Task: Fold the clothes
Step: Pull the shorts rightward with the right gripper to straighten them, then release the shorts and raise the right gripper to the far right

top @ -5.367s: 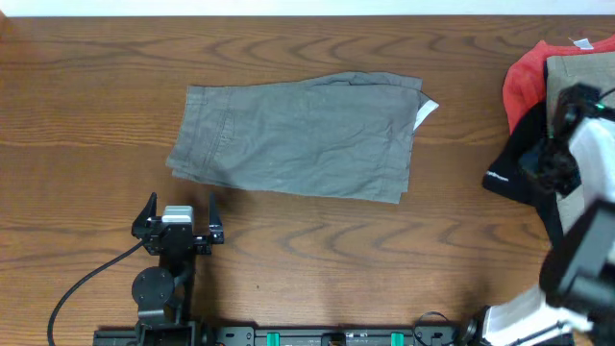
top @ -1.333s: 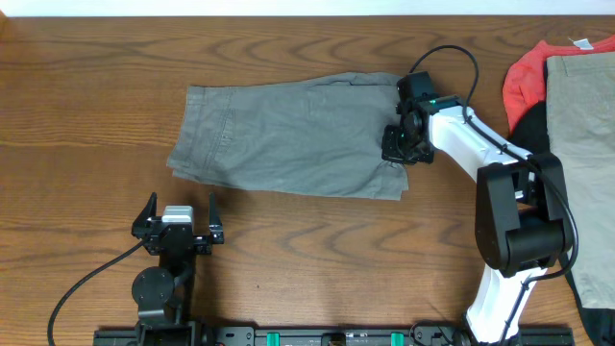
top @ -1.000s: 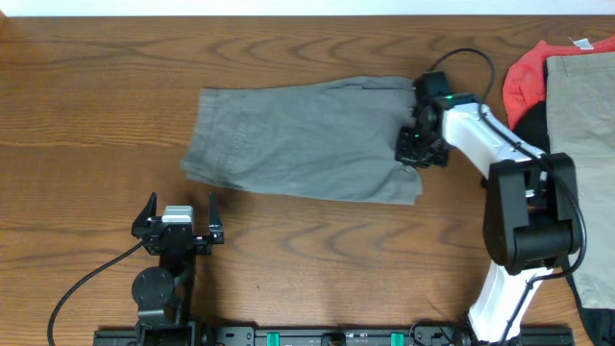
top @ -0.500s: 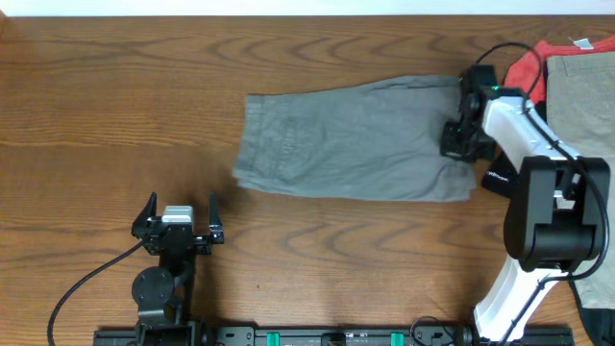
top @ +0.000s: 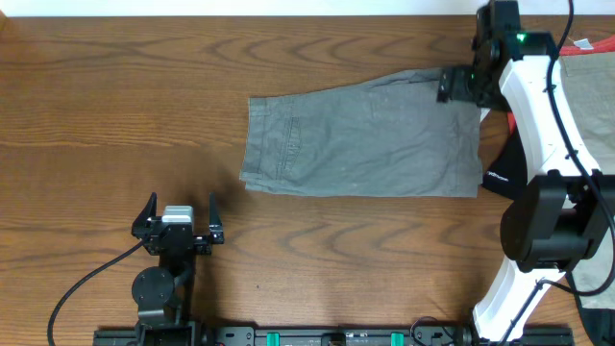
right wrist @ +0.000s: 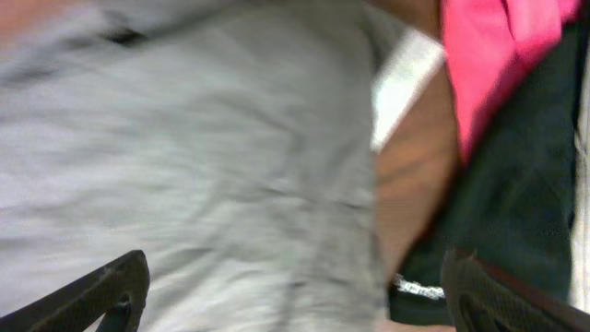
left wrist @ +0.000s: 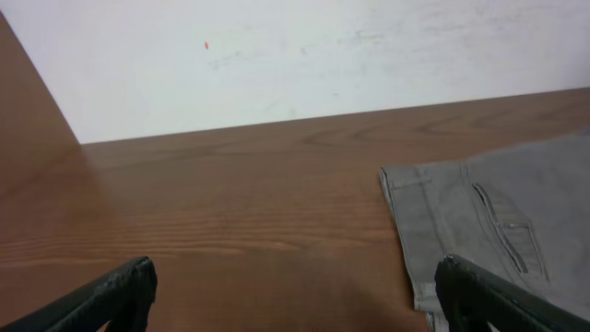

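The wooden table (top: 106, 86) shows open wood across the left half of the overhead view and along the bottom edge. The grey-olive shorts (top: 365, 135) lie flat at centre right, waistband and stitched pocket to the left, right hem just beside the heaped clothes (top: 502, 173). The right gripper (right wrist: 304, 290) hovers over their upper right corner, jaws wide, gripping nothing. The left gripper (top: 181, 204), lower left, also gapes wide.

the right arm (top: 538, 96) had white links with black joints (a green light (top: 520, 38) near the wrist); the left gripper (top: 181, 204) was black, its cable (top: 82, 288) black too
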You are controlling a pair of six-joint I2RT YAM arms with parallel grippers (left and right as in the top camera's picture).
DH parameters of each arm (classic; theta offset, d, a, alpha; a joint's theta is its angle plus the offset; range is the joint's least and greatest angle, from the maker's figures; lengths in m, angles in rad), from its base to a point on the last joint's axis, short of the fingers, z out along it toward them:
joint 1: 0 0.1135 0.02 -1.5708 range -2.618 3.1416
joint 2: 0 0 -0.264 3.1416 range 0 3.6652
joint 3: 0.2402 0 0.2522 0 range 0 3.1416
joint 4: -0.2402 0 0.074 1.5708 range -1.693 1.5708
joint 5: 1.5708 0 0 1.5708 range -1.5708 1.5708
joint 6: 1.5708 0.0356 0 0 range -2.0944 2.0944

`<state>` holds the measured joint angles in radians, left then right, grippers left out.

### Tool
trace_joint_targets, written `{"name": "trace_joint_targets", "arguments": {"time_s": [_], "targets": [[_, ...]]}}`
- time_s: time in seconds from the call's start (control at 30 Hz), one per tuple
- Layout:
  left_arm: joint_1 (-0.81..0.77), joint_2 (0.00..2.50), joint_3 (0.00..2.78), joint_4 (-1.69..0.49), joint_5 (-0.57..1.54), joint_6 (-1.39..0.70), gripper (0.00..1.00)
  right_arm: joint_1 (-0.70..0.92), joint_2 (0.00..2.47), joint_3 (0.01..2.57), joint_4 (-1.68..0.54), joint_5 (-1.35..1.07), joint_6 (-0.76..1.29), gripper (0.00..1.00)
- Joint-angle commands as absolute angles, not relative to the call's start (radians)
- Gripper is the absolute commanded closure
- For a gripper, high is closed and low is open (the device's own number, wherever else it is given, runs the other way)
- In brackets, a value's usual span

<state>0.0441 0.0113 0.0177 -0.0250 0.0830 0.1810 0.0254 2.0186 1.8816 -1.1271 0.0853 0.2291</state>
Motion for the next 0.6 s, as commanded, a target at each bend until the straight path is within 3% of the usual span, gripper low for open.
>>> {"name": "trace_joint_targets", "arguments": {"time_s": [0.0, 0.2, 0.4, 0.57], "targets": [[0.047, 0.011, 0.004, -0.062, 0.111, 0.182, 0.02, 0.076, 2.013, 1.960, -1.137, -0.087, 0.219, 0.01], [0.047, 0.011, 0.004, -0.062, 0.111, 0.182, 0.02, 0.226, 2.016, 1.951, -1.065, -0.294, 0.185, 0.02], [0.047, 0.011, 0.004, -0.062, 0.111, 0.182, 0.02, 0.352, 2.016, 1.926, -1.030, 0.015, 0.299, 0.01], [0.047, 0.011, 0.004, -0.062, 0.111, 0.182, 0.02, 0.307, 2.016, 1.926, -1.032, 0.136, 0.348, 0.01]]}}
